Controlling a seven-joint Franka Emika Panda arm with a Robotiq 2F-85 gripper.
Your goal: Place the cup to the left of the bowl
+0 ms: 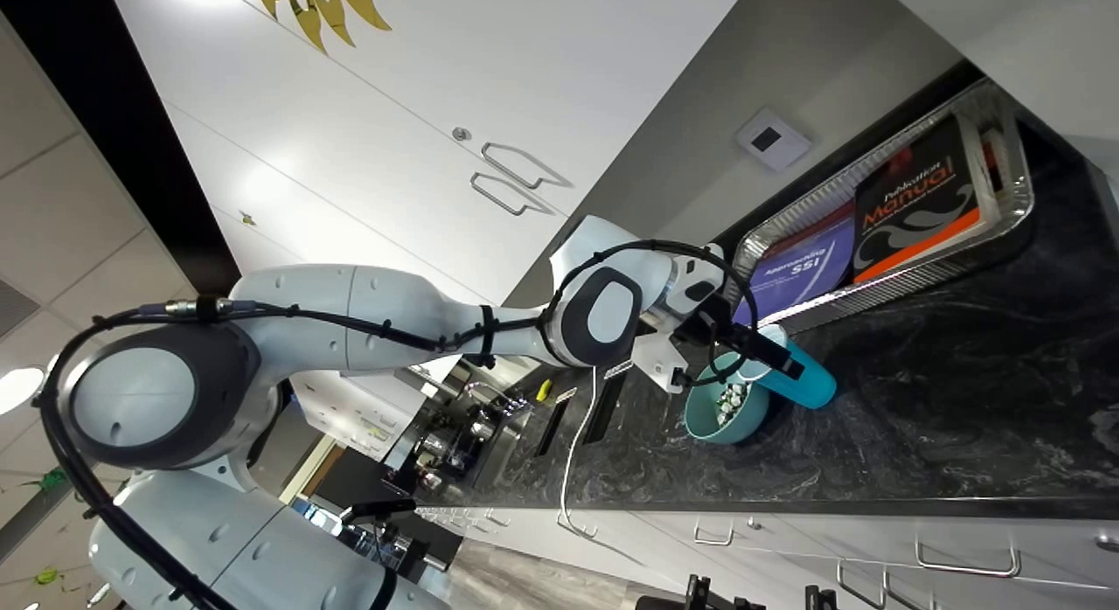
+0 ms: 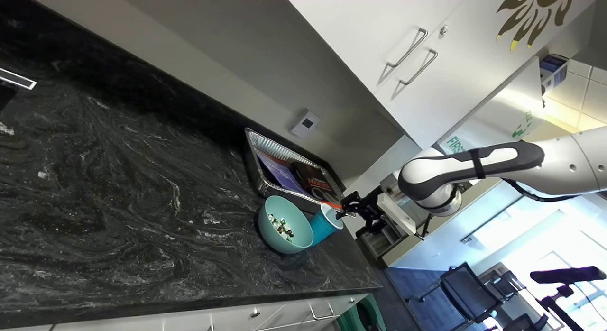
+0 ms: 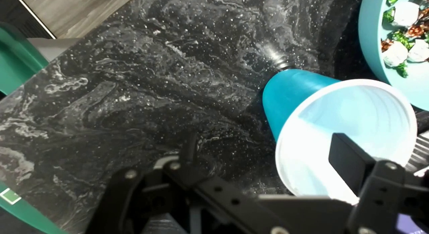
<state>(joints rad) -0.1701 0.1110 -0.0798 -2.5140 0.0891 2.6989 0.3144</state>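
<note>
The light-blue cup (image 1: pixel 811 384) stands upright on the dark counter, close beside the teal-green bowl (image 1: pixel 702 415). Both also show in the other exterior picture, the cup (image 2: pixel 323 226) and the bowl (image 2: pixel 271 234). In the wrist view the cup (image 3: pixel 295 93) shows its white rim and pale inside, and the bowl (image 3: pixel 370 36) is cut off at the upper right. My gripper (image 3: pixel 269 153) is open at the cup's mouth. One finger overlaps the mouth, the other is outside the cup; I cannot tell whether the first is inside. The gripper (image 2: pixel 353 223) also shows above the cup.
A foil tray (image 1: pixel 927 265) with books stands behind the cup and bowl, against the wall. The bowl holds small white, green and brown pieces. A green bin (image 3: pixel 20 59) is beyond the counter's edge. A white cable (image 1: pixel 573 457) crosses the counter.
</note>
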